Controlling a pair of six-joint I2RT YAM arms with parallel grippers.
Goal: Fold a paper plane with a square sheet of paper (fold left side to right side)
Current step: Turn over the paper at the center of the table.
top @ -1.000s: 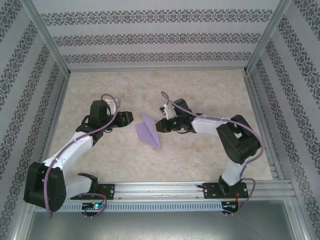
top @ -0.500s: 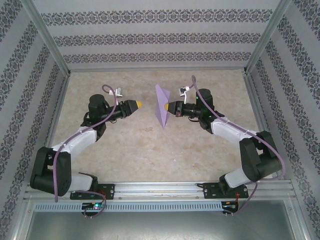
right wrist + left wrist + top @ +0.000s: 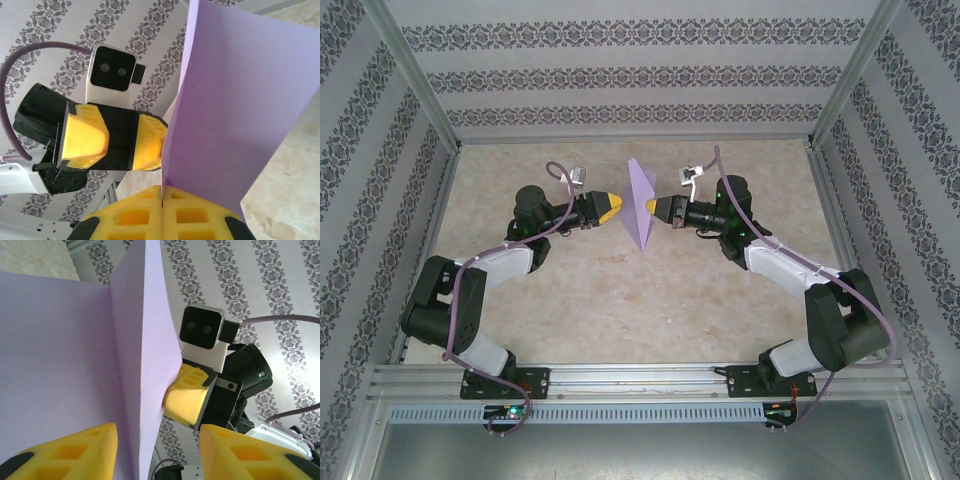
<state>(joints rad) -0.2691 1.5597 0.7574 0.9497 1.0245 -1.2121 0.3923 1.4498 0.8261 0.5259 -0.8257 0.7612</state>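
The lilac sheet of paper [image 3: 642, 205], creased into a long pointed shape, hangs upright in the air over the back of the table. My right gripper [image 3: 654, 208] is shut on its right edge; in the right wrist view the two yellow pads [image 3: 200, 215] meet on the paper's lower edge [image 3: 235, 100]. My left gripper [image 3: 617, 206] is open just left of the sheet. In the left wrist view, the paper [image 3: 60, 365] has its edge standing between my left gripper's [image 3: 157, 455] spread fingers without touching them. The left gripper [image 3: 120, 145] faces the right wrist camera.
The beige marbled table [image 3: 620, 300] lies below both raised arms. Patterned walls [image 3: 640, 75] and metal frame posts [image 3: 420, 90] close in the back and sides. Purple cables [image 3: 555, 175] loop above each wrist.
The right gripper lifted the paper off the table and carried it back and up, turning it upright. The left arm stretched forward and brought its open fingers up to the sheet.
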